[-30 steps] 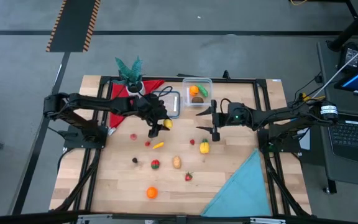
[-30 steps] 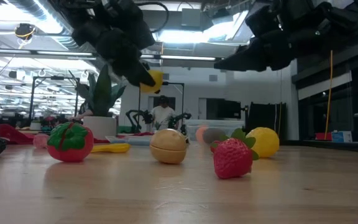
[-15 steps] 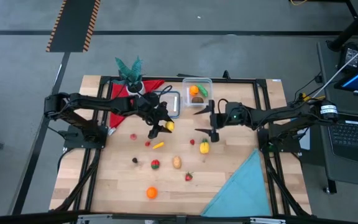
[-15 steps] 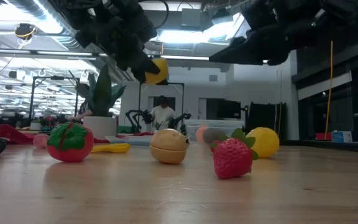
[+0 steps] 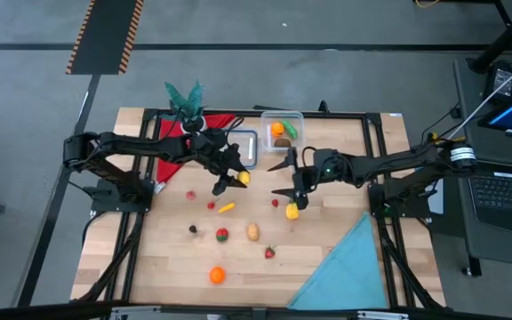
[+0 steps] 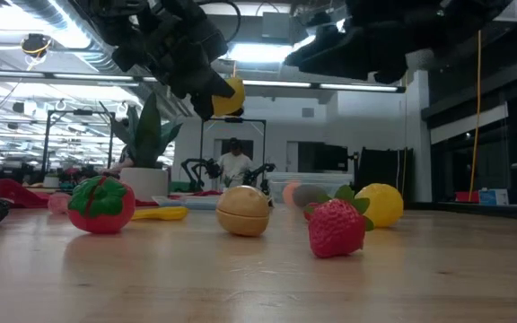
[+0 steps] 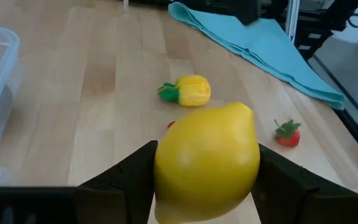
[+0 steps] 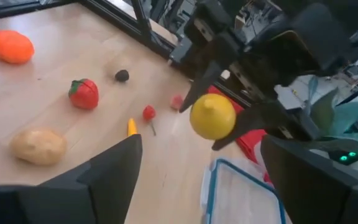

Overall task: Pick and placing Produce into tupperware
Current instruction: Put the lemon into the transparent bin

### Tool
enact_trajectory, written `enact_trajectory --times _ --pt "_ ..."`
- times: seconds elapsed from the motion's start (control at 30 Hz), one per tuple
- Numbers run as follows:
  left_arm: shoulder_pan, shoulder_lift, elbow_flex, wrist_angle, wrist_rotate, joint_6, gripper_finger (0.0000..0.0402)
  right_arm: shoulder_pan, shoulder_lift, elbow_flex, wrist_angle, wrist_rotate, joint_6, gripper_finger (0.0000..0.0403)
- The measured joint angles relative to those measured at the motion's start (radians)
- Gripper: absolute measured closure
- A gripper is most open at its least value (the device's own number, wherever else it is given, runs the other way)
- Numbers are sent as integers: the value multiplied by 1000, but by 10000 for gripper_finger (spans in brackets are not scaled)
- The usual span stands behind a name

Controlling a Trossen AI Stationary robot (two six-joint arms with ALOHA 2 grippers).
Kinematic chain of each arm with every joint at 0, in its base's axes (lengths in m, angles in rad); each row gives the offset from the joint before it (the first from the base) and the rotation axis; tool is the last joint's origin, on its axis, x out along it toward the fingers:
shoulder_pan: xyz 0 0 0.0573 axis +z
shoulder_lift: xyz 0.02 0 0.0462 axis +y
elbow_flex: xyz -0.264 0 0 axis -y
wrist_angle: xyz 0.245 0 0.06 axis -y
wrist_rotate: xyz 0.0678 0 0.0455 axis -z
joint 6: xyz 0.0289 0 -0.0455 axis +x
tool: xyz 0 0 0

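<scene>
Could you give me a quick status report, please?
Left tool shut on lemon, aloft. Right tool open, empty. Tupperware holds some produce. Nothing between.

Left tool (image 5: pixel 239 180) clamped, right tool (image 5: pixel 284 180) spread wide.

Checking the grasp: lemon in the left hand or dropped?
In hand: the left hand grips the lemon, off the table.

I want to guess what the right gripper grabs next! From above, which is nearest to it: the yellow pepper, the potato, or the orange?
From the right gripper:
1. Yellow pepper, just below it.
2. Potato, farther toward the front.
3. Orange, front edge, farthest.
</scene>
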Motion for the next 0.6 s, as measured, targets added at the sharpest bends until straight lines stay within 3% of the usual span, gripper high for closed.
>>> enact_trajectory --times 0.27,0.6 --pt "0 0 0 29 0 -9 196 0 153 164 -126 45 -100 76" --pt "1 1 0 27 0 -10 196 0 261 319 -177 55 -106 76"
